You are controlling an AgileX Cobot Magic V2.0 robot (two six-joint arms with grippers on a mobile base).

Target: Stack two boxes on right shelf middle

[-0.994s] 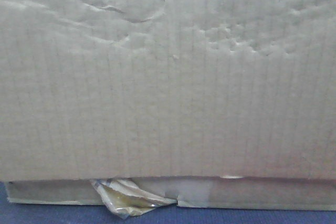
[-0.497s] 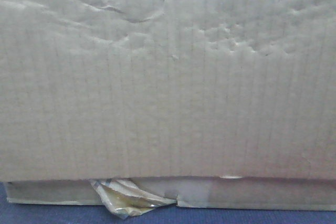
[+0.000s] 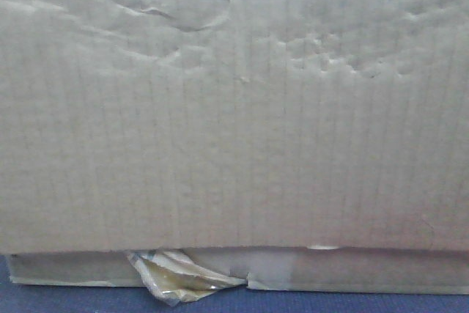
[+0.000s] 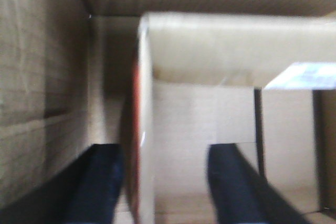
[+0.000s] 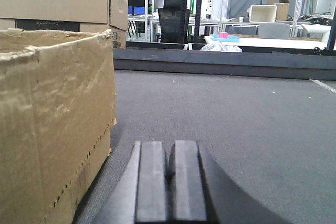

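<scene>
A big worn cardboard carton (image 3: 234, 108) fills the front view, with torn tape (image 3: 176, 276) at its bottom edge. It also shows at the left of the right wrist view (image 5: 52, 119). The left wrist view looks into a carton, where a smaller cardboard box (image 4: 199, 129) with a red side (image 4: 135, 129) stands. My left gripper (image 4: 165, 182) is open, one finger beside the red side and the other over the box's open inside. My right gripper (image 5: 170, 171) is shut and empty, low over the grey floor beside the carton.
A second closed cardboard box (image 5: 58, 3) stands behind the carton. A low dark ledge (image 5: 220, 61) crosses the floor ahead. Beyond it are an office chair (image 5: 173, 17), tables and metal racks. Carton walls (image 4: 42, 77) close in the left gripper.
</scene>
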